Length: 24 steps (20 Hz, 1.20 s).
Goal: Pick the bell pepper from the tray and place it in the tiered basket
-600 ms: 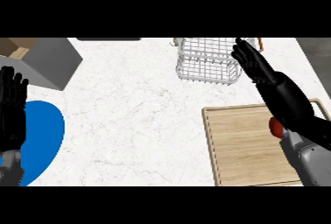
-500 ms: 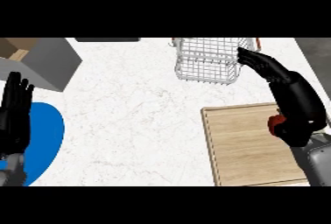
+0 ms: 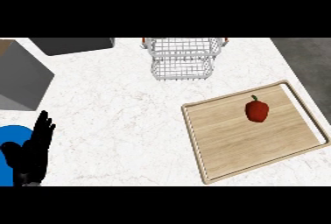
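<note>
The red bell pepper (image 3: 257, 110) lies on my wooden tray (image 3: 213, 144), in its upper right part, green stem pointing away from me. The tray sits at the right of the white marbled bench (image 3: 123, 113). Beyond it, at the far edge, stands the wire tiered basket (image 3: 183, 57), well apart from the pepper. My left hand (image 3: 31, 153) rests at the lower left, fingers straight and spread upward, holding nothing, over a blue plate (image 3: 6, 153). A grey box (image 3: 19, 81) stands further left. I see no writing or labels anywhere.
</note>
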Each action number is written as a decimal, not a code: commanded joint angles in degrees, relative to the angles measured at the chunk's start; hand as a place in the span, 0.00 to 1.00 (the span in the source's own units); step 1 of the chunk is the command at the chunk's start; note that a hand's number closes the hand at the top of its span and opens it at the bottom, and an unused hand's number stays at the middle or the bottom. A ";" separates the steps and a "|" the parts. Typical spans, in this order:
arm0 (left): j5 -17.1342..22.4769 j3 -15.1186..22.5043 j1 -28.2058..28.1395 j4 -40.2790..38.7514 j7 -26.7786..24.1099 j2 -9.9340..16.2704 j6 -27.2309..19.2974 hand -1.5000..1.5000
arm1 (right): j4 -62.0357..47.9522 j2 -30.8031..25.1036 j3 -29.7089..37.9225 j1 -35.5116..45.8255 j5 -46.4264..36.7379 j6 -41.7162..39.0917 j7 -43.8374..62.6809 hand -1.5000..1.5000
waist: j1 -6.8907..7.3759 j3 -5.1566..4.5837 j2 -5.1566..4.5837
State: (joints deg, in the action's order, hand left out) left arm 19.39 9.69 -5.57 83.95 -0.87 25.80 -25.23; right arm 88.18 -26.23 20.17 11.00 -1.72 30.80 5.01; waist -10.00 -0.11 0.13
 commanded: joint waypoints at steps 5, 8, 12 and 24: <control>-5.31 9.49 -0.68 -1.82 -0.81 -6.68 -0.85 0.50 | 16.46 10.68 3.92 -15.19 -10.40 20.48 7.82 0.00 | 7.02 -0.11 0.30; -5.46 9.36 -1.07 -2.09 -1.58 -5.80 0.27 0.50 | 17.75 11.29 -2.28 -23.34 -15.46 14.41 18.34 0.00 | 7.40 -0.31 0.17; -5.35 9.43 0.73 -2.72 -0.74 -6.35 0.58 0.50 | 19.42 7.82 -8.02 -26.79 -20.77 5.94 31.23 0.00 | 8.59 -0.56 -0.42; -6.60 9.81 4.79 -4.98 0.74 -7.18 1.47 0.50 | 28.56 -2.22 -15.26 -18.17 -45.33 -17.75 74.37 0.00 | 11.86 -0.30 -0.69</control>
State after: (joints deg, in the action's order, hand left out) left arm 12.71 19.57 -1.76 80.65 -1.14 19.16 -24.11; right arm 113.69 -27.38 7.68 -12.96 -39.22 19.54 62.24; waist 1.03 -0.47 -0.49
